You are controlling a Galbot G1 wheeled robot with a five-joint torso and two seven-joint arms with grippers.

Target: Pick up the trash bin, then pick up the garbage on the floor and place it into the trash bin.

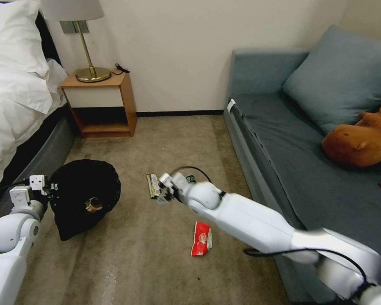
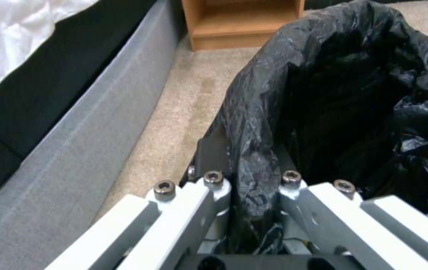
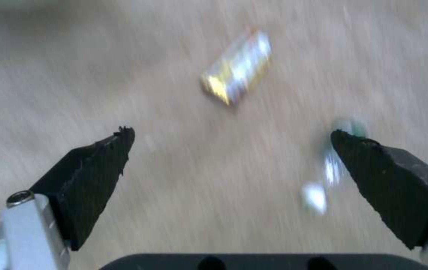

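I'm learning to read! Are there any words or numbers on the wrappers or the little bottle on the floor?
None can be read.
Olive-gold bar wrapper: printing shows, too small and blurred to read.
Red snack wrapper: white marks, too small to read.
Bottle with green label: label too small, and partly hidden behind the right arm.

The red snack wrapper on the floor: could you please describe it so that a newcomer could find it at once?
Start at the long grey-blue sofa and look down to the beige carpet beside its front edge. The flat red snack wrapper lies there alone, just under the white right arm. It is the one red item; the olive-gold bar wrapper lies farther off.
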